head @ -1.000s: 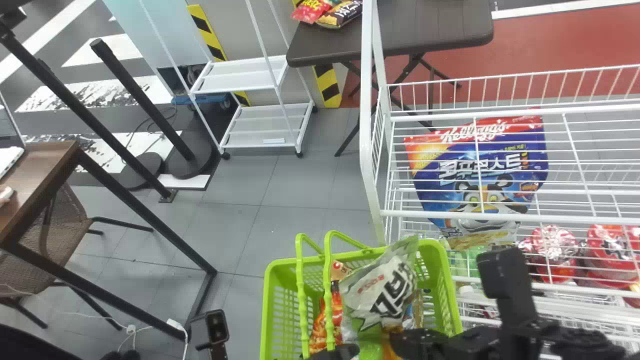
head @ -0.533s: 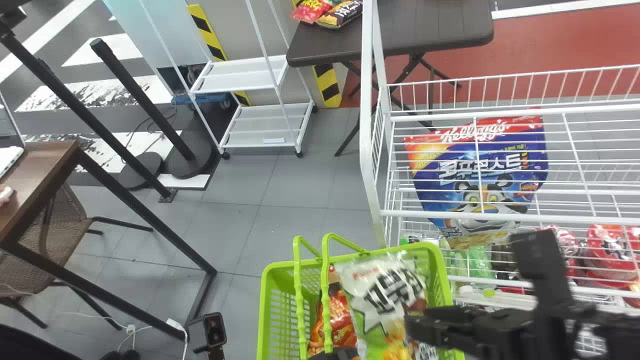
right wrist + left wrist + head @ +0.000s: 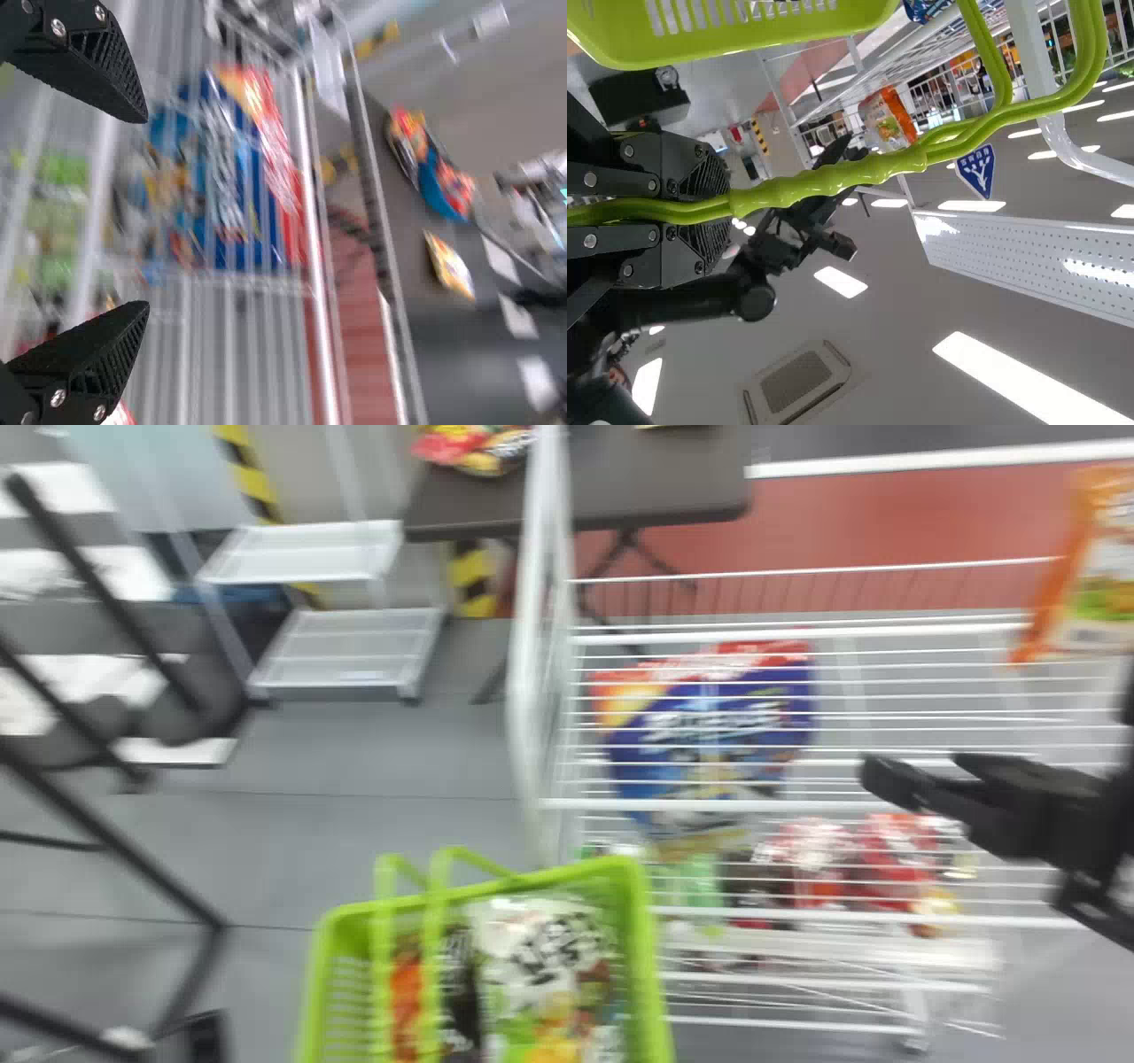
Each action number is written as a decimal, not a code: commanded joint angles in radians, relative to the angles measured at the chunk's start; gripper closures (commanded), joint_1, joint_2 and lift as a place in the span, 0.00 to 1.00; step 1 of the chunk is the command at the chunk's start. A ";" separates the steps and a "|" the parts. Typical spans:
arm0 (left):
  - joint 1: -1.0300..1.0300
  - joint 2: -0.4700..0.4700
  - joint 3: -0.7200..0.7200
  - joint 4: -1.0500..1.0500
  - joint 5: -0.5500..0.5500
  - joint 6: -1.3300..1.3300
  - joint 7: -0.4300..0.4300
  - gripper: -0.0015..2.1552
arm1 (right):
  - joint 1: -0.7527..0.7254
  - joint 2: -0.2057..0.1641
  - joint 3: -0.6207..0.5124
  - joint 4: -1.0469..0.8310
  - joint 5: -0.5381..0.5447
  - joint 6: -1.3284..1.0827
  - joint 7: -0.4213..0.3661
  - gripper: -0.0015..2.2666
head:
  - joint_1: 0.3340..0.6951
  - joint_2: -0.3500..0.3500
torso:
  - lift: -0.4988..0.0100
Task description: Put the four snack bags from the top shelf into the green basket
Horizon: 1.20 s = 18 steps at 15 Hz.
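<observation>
swinging off toward 3 o'clock, the right gripper (image 3: 914, 769) is no longer reaching into the green basket (image 3: 653, 965) and is now hanging out by the white wire rack (image 3: 530, 655). the head camera has been turning too, so basket and rack are sitting farther toward 9 o'clock than a moment ago, and an orange snack bag (image 3: 1099, 558) has been coming into sight at 2 o'clock. the right gripper's two fingers are standing wide apart. the left gripper (image 3: 728, 202) is pinching the basket's green handle (image 3: 833, 180).

at 7 o'clock in the head view, the basket is holding a white-and-green snack bag (image 3: 549, 957), a black snack bag (image 3: 461, 1001) just beside it, and a red-orange snack bag (image 3: 405, 1001) beyond that toward 9 o'clock. the orange snack bag is waiting at the rack's 2 o'clock end, outside the basket.

behind the wires, a blue cereal bag (image 3: 700, 726) is showing near the middle, with red packages (image 3: 886, 859) sitting at 4 o'clock. a dark table (image 3: 664, 500) is standing at 12 o'clock, bright packets (image 3: 469, 444) lying at its 11 o'clock end, and a white cart (image 3: 341, 651) is standing at 10 o'clock.
</observation>
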 commanded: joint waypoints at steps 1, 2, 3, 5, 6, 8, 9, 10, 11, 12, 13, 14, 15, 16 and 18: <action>0.000 -0.007 -0.001 0.000 -0.001 0.000 -0.010 1.00 | -0.128 0.013 -0.039 0.199 0.120 -0.187 -0.020 0.02 | 1.00 0.40 | 0.98; 0.002 -0.007 -0.001 0.000 0.000 -0.003 -0.010 1.00 | -0.191 0.013 -0.048 0.293 0.147 -0.251 -0.033 0.02 | 1.00 0.35 | 0.98; 0.003 -0.008 0.000 0.001 0.000 -0.003 -0.010 1.00 | -0.245 0.013 -0.054 0.380 0.181 -0.316 -0.053 0.02 | 1.00 0.31 | 0.98; 0.005 -0.010 0.006 0.003 0.000 -0.003 -0.010 1.00 | -0.337 0.013 -0.068 0.520 0.261 -0.408 -0.088 0.02 | 1.00 0.24 | 0.98; 0.007 -0.010 0.008 0.003 0.002 -0.003 -0.010 1.00 | -0.375 0.013 -0.080 0.575 0.287 -0.426 -0.106 0.02 | 1.00 0.21 | 0.98; 0.007 -0.011 0.011 0.004 0.002 -0.003 -0.010 1.00 | -0.472 0.008 -0.088 0.735 0.362 -0.506 -0.106 0.02 | 1.00 0.15 | 0.98; 0.008 -0.013 0.011 0.004 0.002 -0.003 -0.010 1.00 | -0.507 0.008 -0.088 0.802 0.386 -0.555 -0.106 0.02 | 1.00 0.14 | 0.98; 0.007 -0.013 0.011 0.004 0.002 -0.003 -0.010 1.00 | -0.545 0.007 -0.093 0.873 0.399 -0.573 -0.109 0.03 | 1.00 0.13 | 0.98; 0.007 -0.013 0.011 0.006 0.002 -0.006 -0.010 1.00 | -0.581 0.003 -0.094 0.939 0.414 -0.573 -0.109 0.08 | 1.00 0.13 | 0.98; 0.007 -0.013 0.012 0.009 0.002 -0.006 -0.010 1.00 | -0.600 0.000 -0.094 0.985 0.428 -0.595 -0.109 0.24 | 1.00 0.13 | 0.98; 0.008 -0.013 0.015 0.011 0.002 -0.006 -0.010 1.00 | -0.604 0.000 -0.094 1.000 0.434 -0.622 -0.109 0.41 | 1.00 0.12 | 0.98; 0.008 -0.013 0.015 0.011 0.002 -0.006 -0.010 1.00 | -0.600 0.000 -0.094 0.999 0.436 -0.625 -0.112 0.78 | 1.00 0.12 | 0.98; 0.007 -0.013 0.015 0.011 0.002 -0.006 -0.010 1.00 | -0.585 0.003 -0.093 0.992 0.436 -0.622 -0.152 1.00 | 1.00 0.12 | 0.98; 0.007 -0.013 0.015 0.012 0.002 -0.006 -0.010 1.00 | -0.567 0.007 -0.094 0.969 0.426 -0.619 -0.154 1.00 | 1.00 0.12 | 0.98; 0.007 -0.013 0.015 0.012 0.000 -0.006 -0.010 1.00 | -0.531 0.011 -0.094 0.910 0.406 -0.616 -0.154 1.00 | 1.00 0.11 | 0.98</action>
